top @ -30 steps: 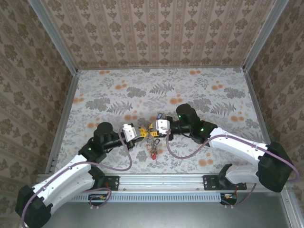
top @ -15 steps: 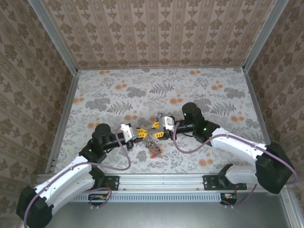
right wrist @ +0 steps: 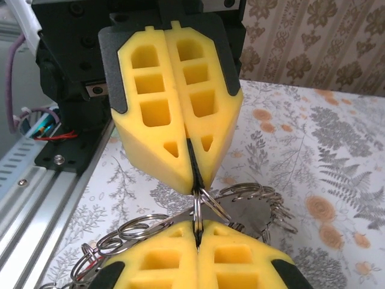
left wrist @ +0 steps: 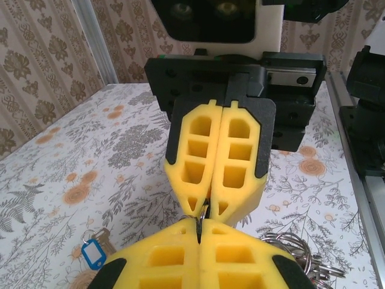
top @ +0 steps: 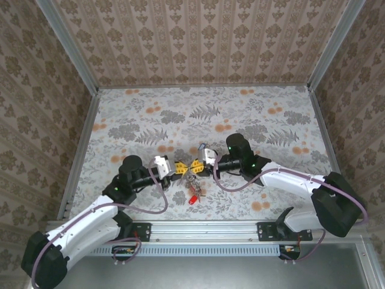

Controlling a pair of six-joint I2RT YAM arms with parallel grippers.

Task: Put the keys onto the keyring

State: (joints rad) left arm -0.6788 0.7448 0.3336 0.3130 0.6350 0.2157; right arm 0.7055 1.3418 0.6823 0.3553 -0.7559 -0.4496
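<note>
Floral tabletop (top: 252, 114) inside wallpapered walls: two claws are meeting tip to tip over the middle of the table.
The left claw (top: 180, 167) and right claw (top: 196, 166) are both clenching, pinching one thin wire ring (right wrist: 203, 203) between them. The keys (top: 192, 188) are bunching just beneath, and a flat grey plate, probably the keyring (right wrist: 249, 215), is lying among the loops. The risk: the tips are gripping so thin a wire that any uneven pull or twist could be slipping it free, dropping the bunch and tangling the loops.
</note>
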